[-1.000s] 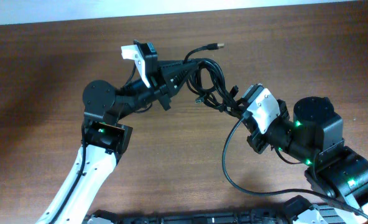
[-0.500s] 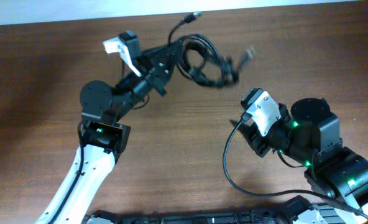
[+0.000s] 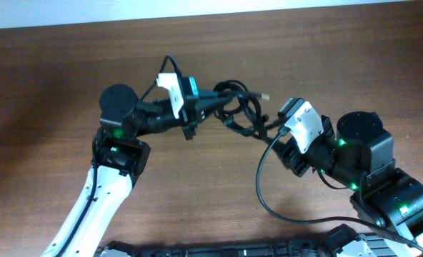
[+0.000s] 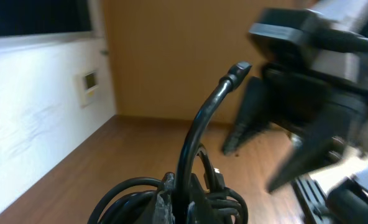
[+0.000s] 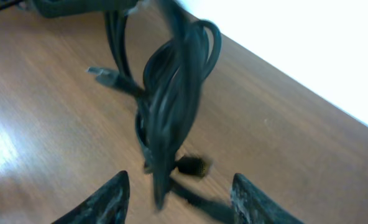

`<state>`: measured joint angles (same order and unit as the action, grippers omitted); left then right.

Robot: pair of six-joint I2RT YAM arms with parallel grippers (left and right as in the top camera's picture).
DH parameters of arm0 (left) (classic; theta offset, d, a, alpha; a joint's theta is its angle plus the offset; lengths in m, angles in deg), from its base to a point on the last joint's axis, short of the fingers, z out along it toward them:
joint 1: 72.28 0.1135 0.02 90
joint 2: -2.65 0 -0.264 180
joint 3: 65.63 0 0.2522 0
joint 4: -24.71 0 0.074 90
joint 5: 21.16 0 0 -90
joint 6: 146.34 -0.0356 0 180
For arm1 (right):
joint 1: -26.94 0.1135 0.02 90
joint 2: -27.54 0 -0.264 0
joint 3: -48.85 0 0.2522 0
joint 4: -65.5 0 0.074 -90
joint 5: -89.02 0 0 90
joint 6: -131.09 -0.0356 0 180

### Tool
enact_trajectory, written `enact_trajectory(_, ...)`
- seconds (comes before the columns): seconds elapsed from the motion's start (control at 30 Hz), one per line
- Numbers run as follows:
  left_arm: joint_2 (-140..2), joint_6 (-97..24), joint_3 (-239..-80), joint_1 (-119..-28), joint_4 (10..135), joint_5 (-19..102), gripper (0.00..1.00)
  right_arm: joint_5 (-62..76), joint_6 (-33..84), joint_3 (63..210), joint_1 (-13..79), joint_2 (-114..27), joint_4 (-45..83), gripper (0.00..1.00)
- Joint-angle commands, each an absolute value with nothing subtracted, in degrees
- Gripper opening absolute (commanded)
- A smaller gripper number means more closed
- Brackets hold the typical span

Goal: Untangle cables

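Altogether: one coil of cables (image 3: pixel 241 108), left end effector (image 3: pixel 213 101), right end effector (image 3: pixel 271 130).

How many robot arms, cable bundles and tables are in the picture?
Black-and-white robot arms: 2
Tangled bundle of thin black cables: 1 (I cannot tell how many cords are in it)
Brown wooden table: 1
Total: 4

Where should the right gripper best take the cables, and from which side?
Probably the low hanging loops of the cables, straight ahead of the right gripper: they dangle free before its open jaws, away from the left gripper.
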<state>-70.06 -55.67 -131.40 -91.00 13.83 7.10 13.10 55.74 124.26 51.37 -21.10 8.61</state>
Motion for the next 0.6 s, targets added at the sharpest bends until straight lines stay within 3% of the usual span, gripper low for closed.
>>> enact_trajectory(0.0,-69.6,-62.5,-132.2,-91.0,13.3,-0.7,0.0,13.8,55.2,124.3,51.6,-20.8,9.5,0.37)
enact_trajectory(0.07,-69.6,-64.5,-132.2,-91.0,13.3,-3.7,0.0,13.6,53.9,124.3,51.6,-20.8,10.9,0.35)
enact_trajectory(0.2,-69.6,-65.9,-132.2,-91.0,13.3,-7.1,0.0,13.6,49.1,124.3,51.6,-20.8,15.2,0.46)
enact_trajectory(0.5,-69.6,-65.9,-132.2,-91.3,9.5,-12.7,0.0,13.6,48.0,124.3,51.6,-20.8,15.8,0.5)
enact_trajectory(0.57,-69.6,-65.9,-132.2,-92.6,7.1,-13.5,0.0,13.6,48.0,124.3,51.6,-20.8,15.8,0.54)
